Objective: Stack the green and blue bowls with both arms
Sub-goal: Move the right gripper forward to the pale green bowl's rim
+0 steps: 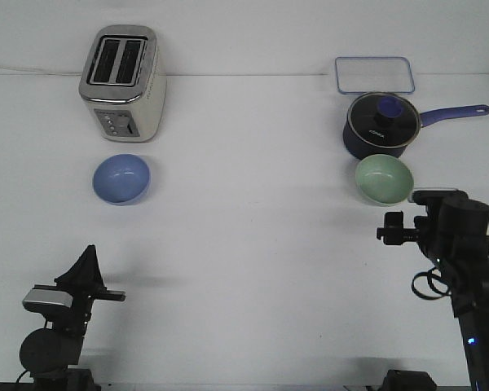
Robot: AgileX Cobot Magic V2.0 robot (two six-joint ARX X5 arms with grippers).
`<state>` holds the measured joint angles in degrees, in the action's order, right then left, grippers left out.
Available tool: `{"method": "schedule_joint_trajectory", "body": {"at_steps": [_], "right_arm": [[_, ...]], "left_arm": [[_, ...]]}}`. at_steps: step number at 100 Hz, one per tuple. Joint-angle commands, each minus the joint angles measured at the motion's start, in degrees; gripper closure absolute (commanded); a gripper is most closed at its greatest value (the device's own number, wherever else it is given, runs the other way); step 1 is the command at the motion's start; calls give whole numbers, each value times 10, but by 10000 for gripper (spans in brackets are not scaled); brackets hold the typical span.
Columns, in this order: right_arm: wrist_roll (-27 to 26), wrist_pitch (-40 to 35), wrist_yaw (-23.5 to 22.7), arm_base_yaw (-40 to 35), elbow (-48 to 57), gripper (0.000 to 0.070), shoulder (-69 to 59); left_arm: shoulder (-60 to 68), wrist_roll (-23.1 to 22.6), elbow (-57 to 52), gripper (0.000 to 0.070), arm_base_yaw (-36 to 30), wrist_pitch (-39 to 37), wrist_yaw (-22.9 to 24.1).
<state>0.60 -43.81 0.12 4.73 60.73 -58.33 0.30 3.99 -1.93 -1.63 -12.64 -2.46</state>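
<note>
2 bowls: 1 blue (121,179), 1 green (384,179), 1 toaster (123,81), 1 saucepan (380,126), 1 clear container (374,75), 2 arms: left (65,314), right (460,244)

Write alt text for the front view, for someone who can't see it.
A blue bowl and a green bowl sit far apart on a white table, with the left gripper and right gripper near the front edge. Behind: toaster, lidded saucepan, clear tray.

Bright even overhead light, white table (244,244) nearly washed out, soft short shadows under objects, slightly soft focus
</note>
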Motion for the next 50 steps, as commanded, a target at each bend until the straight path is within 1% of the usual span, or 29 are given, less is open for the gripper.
{"method": "schedule_joint_trajectory", "body": {"at_steps": [1,17,31,41,50], "right_arm": [[-3,14,-1,7,32,186,-42],[-3,39,-5,39,82,186,-134],[0,48,-49,73,120,186,-216],[5,55,-53,88,140,186,-263],[6,83,-61,94,144,186,-300]], "left_arm": [[-1,1,10,690,1,-6,1],[-1,1,10,690,1,-6,1],[-1,1,10,690,1,-6,1],[-1,1,10,690,1,-6,1],[-1,1,10,690,1,-6,1]]}}
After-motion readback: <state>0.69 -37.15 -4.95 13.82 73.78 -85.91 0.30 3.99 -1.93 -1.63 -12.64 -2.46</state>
